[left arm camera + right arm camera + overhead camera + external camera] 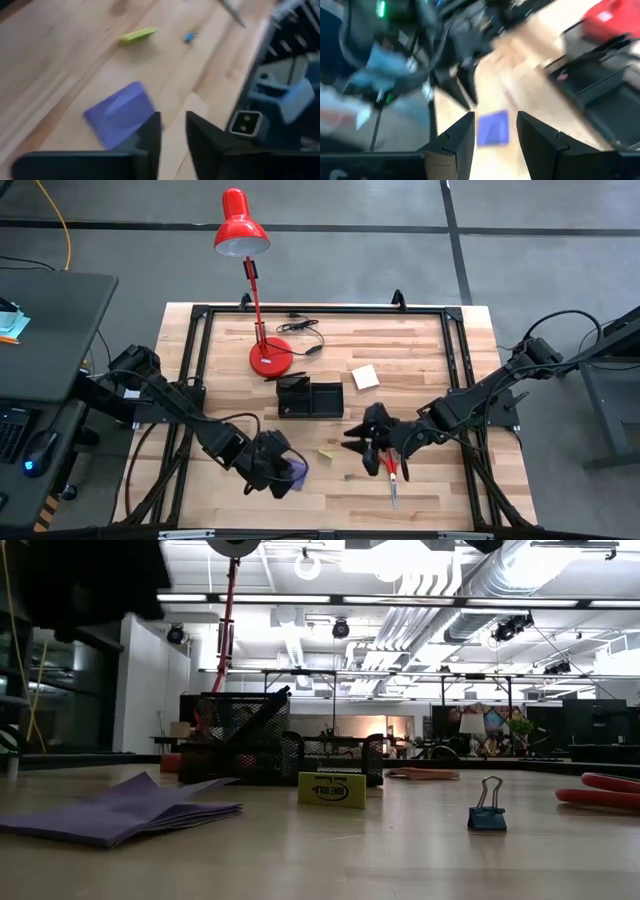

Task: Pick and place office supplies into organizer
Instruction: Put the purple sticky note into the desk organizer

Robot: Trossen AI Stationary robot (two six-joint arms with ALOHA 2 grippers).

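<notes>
The left gripper [278, 473] hangs over the flat purple paper note pad [296, 471] near the table's front edge — fingers a little apart, holding nothing. The right gripper [356, 442] is open and empty, beside the red-handled scissors [391, 470]. The small black organizer tray [309, 397] sits farther back.

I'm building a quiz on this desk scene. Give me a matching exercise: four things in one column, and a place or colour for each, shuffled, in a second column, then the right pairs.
Things:
1. purple note pad
2. scissors
3. organizer
4. yellow note pad

Descriptions:
A. black, mid-table, just in front of the lamp's base
B. pale square, to the right of the organizer
C. by the left gripper, near the front edge
D. red handles, beside the right gripper

Pairs: 1-C, 2-D, 3-A, 4-B
</notes>
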